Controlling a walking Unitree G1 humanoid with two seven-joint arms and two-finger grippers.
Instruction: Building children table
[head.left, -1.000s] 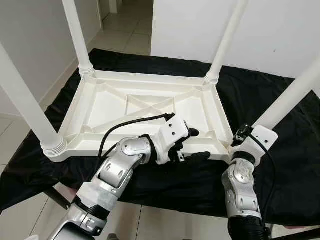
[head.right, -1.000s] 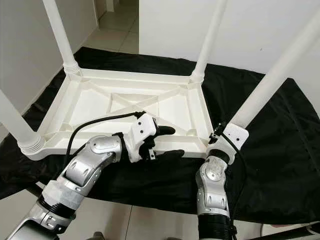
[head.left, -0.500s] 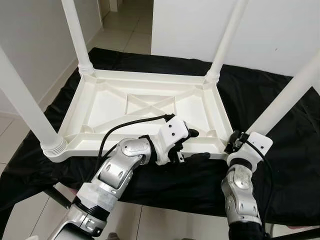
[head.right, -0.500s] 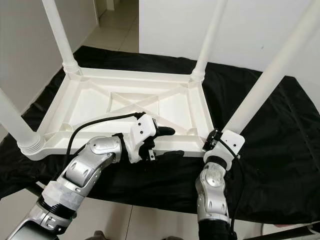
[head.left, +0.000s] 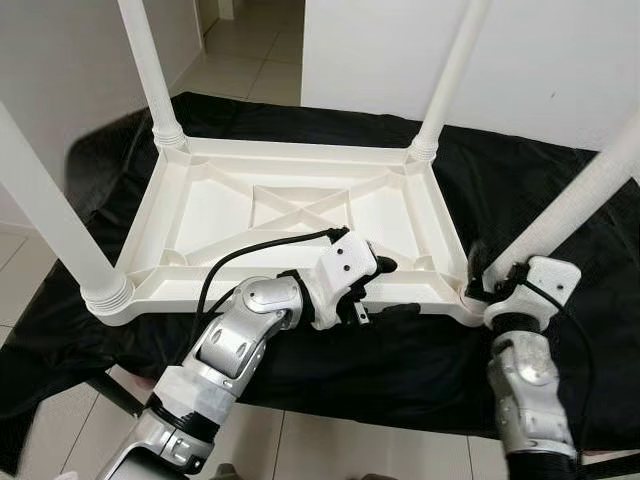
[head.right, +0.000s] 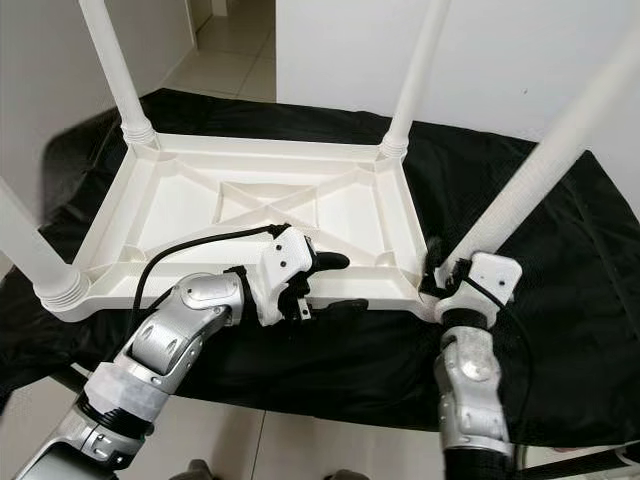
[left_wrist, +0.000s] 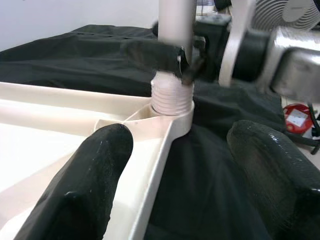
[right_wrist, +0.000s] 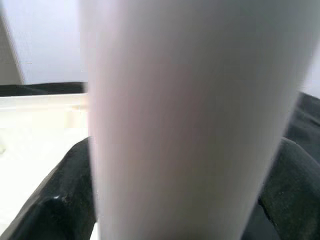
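Observation:
A white plastic children's table (head.left: 215, 215) lies upside down on a black cloth. Its legs point up. My right gripper (head.left: 497, 272) is shut on the near-right leg (head.left: 575, 195) just above its threaded socket (left_wrist: 171, 97). In the right wrist view that leg (right_wrist: 185, 115) runs between the black fingers (right_wrist: 65, 200), which press on both sides. My left gripper (head.left: 395, 290) is open and straddles the table's near rim (left_wrist: 155, 160). One finger (left_wrist: 95, 170) is over the inside of the table and the other is over the cloth outside.
Black cloth (head.left: 560, 170) covers the low work surface and hangs over its near edge. Three other legs stand at the near left (head.left: 50, 210), far left (head.left: 150, 70) and far right (head.left: 450, 70). A white wall stands behind, with tiled floor (head.left: 250, 50) at the back left.
My right wrist has swung to the right around the base of the near-right leg, keeping hold of it. The left arm and the table have stayed put.

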